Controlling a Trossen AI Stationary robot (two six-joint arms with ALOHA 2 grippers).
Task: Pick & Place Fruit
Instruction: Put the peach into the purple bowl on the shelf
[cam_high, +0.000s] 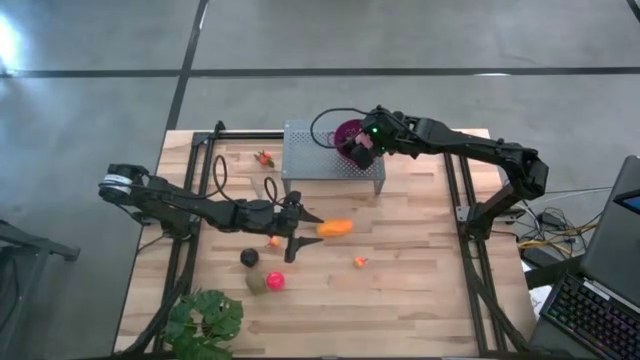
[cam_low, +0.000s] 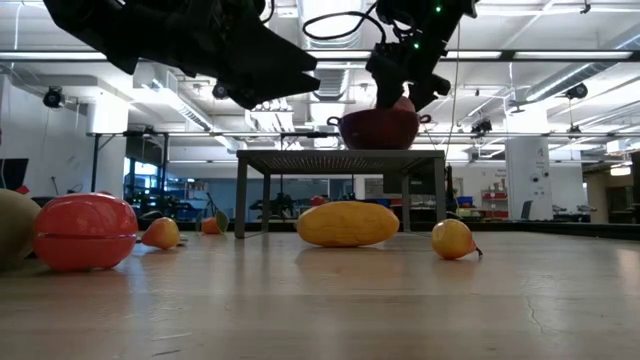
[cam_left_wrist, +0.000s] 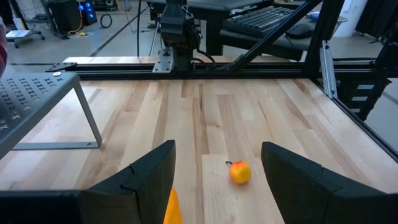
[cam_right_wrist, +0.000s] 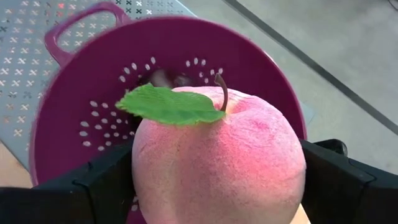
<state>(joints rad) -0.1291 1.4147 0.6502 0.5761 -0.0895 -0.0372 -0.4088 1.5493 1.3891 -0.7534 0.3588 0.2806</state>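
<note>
High view: the right gripper (cam_high: 360, 143) is hovering over the purple bowl (cam_high: 347, 130), which is sitting on a perforated metal stand (cam_high: 330, 160) near the middle of the far edge of the tabletop (cam_high: 420, 260). Its fingers are clamping a pink peach (cam_right_wrist: 217, 162) with a green leaf, just above the bowl. The left gripper (cam_high: 297, 232) is hanging partly open and empty around the middle of the tabletop, right beside the long orange fruit (cam_high: 335, 228). A dark ball (cam_high: 249, 258), an olive-green piece (cam_high: 257, 283) and a red ball (cam_high: 275, 281) are lying together toward the near left corner, close to a leafy plant (cam_high: 205, 322). One small orange-red bit (cam_high: 360, 262) is lying alone nearer the middle.
</note>
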